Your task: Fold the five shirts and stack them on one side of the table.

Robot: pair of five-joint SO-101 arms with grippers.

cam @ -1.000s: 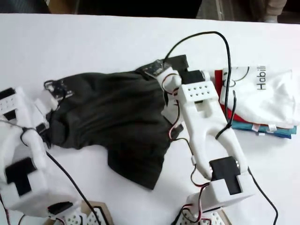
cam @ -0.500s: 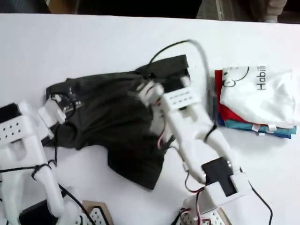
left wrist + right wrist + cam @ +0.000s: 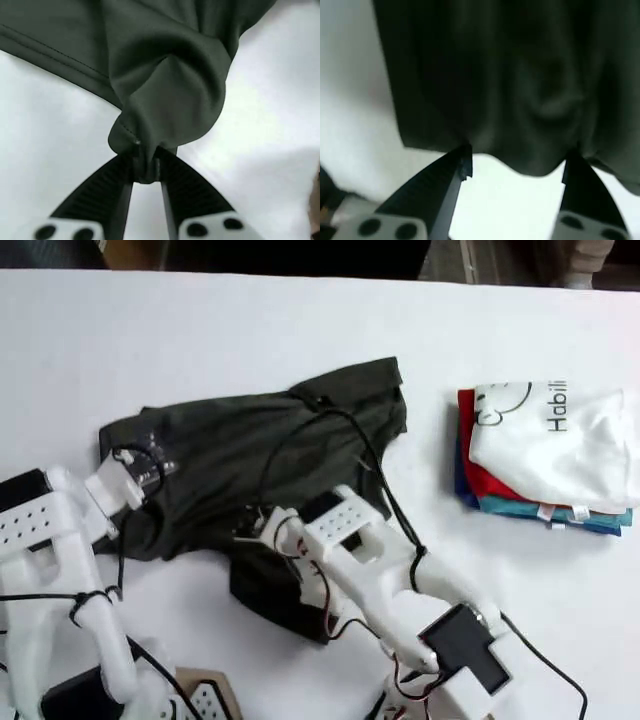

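A dark green shirt (image 3: 260,460) lies crumpled across the middle of the white table (image 3: 200,330). My left gripper (image 3: 140,480) sits at the shirt's left edge; in the left wrist view the left gripper (image 3: 146,170) is shut on a bunched fold of the dark shirt (image 3: 165,85). My right gripper (image 3: 255,528) hovers over the shirt's front hem; in the right wrist view the right gripper (image 3: 517,162) is open above the dark shirt (image 3: 510,80). A stack of folded shirts (image 3: 540,455), white on top, rests at the right side.
Black cables (image 3: 370,470) from the right arm drape over the shirt. The arm bases (image 3: 200,700) stand at the front edge. The far part of the table is bare white cloth.
The right arm has swung from the shirt's far right corner, beside the stack, back toward the front hem at the centre. The left arm pulled back slightly, and the shirt's right corner now lies flat.
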